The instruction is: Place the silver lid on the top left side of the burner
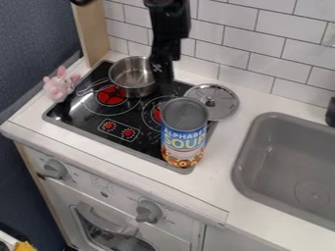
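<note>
The black gripper [165, 84] hangs down over the back of the stove, just right of the silver pot and left of the lid, apart from the lid. The round silver lid [224, 104] lies with its knob up at the back right of the burner [85, 113], reaching past its right edge onto the white counter. Its lower left part is hidden behind the soup can. The burner is a black glass top with red heating rings.
A silver pot [132, 73] stands at the back left of the burner, its handle toward the left. A soup can [184, 139] stands at the front right. A pink plush toy [59, 86] sits by the left edge. A grey sink [288, 166] lies right, a tiled wall behind.
</note>
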`<act>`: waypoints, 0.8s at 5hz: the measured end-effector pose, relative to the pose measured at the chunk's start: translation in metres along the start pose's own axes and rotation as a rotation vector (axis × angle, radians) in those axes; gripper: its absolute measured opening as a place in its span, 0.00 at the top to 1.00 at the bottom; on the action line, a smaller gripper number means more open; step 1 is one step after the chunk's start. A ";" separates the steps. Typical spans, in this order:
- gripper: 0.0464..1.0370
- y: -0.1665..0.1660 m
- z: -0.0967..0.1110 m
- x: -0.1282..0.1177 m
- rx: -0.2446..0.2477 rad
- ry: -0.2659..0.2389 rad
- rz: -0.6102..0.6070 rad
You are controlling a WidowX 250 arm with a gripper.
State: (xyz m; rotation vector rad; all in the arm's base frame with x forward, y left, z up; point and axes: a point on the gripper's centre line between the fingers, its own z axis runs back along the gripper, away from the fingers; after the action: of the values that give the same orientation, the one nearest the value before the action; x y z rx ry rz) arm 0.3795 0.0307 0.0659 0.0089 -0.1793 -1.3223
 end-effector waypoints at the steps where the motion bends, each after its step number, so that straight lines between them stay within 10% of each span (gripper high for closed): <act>1: 0.04 0.011 -0.024 0.010 -0.006 0.013 -0.059; 4: 0.04 0.019 -0.073 0.039 -0.078 0.053 -0.180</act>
State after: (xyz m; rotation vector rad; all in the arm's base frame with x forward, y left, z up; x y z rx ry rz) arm 0.4173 -0.0089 0.0007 -0.0062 -0.0836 -1.5059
